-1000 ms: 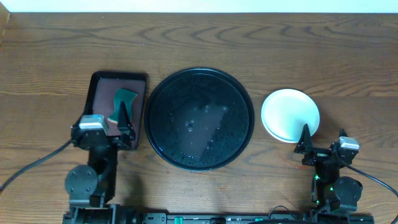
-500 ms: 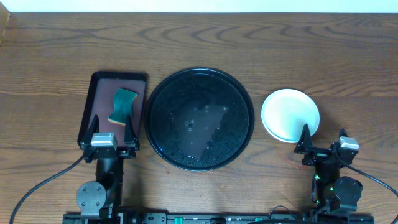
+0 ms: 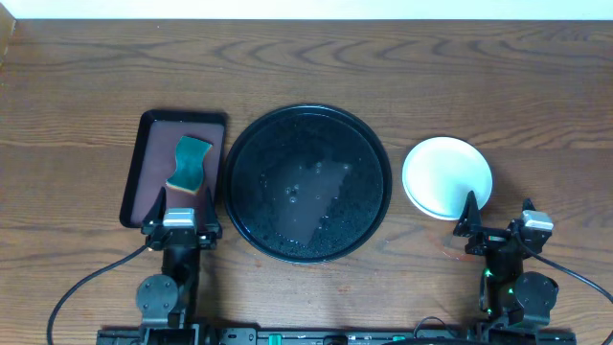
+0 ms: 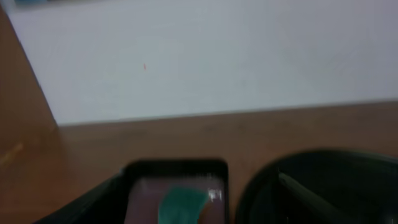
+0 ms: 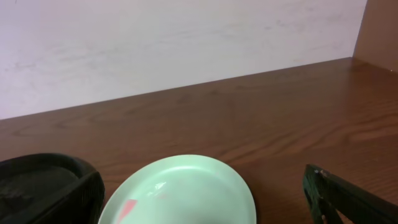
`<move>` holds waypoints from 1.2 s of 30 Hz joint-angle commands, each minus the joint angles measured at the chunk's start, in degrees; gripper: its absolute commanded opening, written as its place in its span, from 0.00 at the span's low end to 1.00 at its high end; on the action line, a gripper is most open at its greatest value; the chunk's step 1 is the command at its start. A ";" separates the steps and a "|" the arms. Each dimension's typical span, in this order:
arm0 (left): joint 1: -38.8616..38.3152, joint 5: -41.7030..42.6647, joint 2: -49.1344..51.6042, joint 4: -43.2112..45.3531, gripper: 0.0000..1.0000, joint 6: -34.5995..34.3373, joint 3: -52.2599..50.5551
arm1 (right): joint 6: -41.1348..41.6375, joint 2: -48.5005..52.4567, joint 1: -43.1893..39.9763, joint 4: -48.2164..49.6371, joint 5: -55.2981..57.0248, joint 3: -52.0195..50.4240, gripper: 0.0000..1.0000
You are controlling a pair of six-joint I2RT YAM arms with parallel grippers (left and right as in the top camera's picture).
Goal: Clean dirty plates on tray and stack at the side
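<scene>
Wood-grain table (image 3: pixel 306 67) runs under everything we see. At the far left sits a maroon tray (image 3: pixel 153 144), rectangular with a dark rim. In it lies 1 green sponge (image 3: pixel 190 163) with a tan edge, slightly tilted, toward the tray's right side. The left gripper (image 3: pixel 182 206) hovers at the near edge of that tray, its 2 fingers spread wide and released, with nothing between them. The left wrist view is blurred, yet we make out the sponge ahead of the fingers.

Just right of the maroon tray is the black tray (image 3: pixel 369 153), round and glossy. Its floor is speckled with shining droplets and a pale, wet-looking patch.

Apart from it, further right, a plate (image 3: pixel 447 172) rests on the bare table. From overhead it looks almost white. A second rim seems to peep out at its near-left edge, so we cannot tell how many are stacked there. From the right wrist it shows pale mint green, with 1 reddish smear near its left side.

The right gripper (image 3: pixel 498 213) sits on the near side of the plate, fingers wide apart and empty. From overhead, 1 fingertip overlaps the plate's near rim.
</scene>
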 commanded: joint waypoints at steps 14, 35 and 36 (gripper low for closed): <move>-0.04 0.37 -0.50 -9.77 0.74 1.03 -0.33 | -0.22 -0.39 0.52 -0.04 -0.46 -0.22 0.99; -0.09 0.35 -0.35 -9.77 0.74 1.03 -0.33 | -0.22 -0.39 0.52 -0.04 -0.46 -0.22 0.99; -0.09 0.35 -0.35 -9.77 0.74 1.03 -0.33 | -0.22 -0.39 0.52 -0.04 -0.46 -0.22 0.99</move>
